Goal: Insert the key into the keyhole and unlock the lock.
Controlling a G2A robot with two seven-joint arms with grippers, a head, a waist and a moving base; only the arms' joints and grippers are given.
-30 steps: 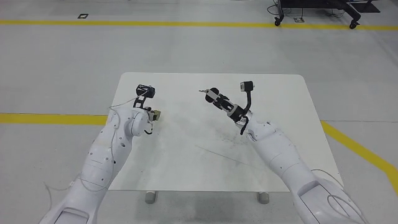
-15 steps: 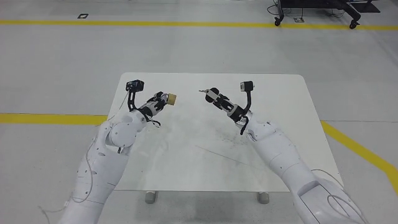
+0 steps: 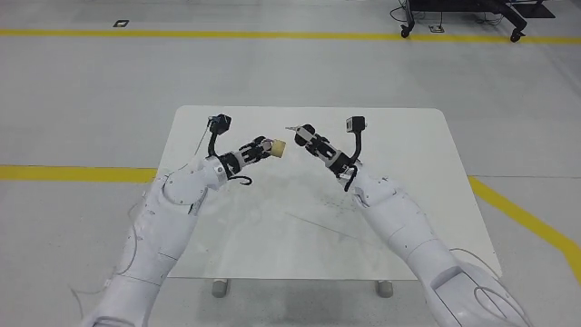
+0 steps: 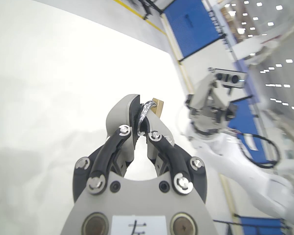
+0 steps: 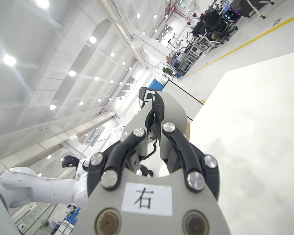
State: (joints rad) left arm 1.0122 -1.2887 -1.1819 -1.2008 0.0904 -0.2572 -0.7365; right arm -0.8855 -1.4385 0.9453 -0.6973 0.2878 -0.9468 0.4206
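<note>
The left gripper has its jaws clamped on the silver shackle of a small brass padlock. The padlock's body sticks out past the fingertips, and its long axis runs on from the fingers towards the other arm. The right gripper has its jaws pressed together. In the top view a thin silver key juts from its tip, so I judge it pinched there, though the right wrist view hides the blade between the pads. From above, both grippers hang over the far middle of the white table. The left gripper and right gripper face each other, with the brass padlock close beside the key's tip but apart from it. The key's long axis points past the padlock's far side, not into its free end. The keyhole itself cannot be made out. The insertion likely depends on bringing those two axes into line, and either arm is equally near.
</note>
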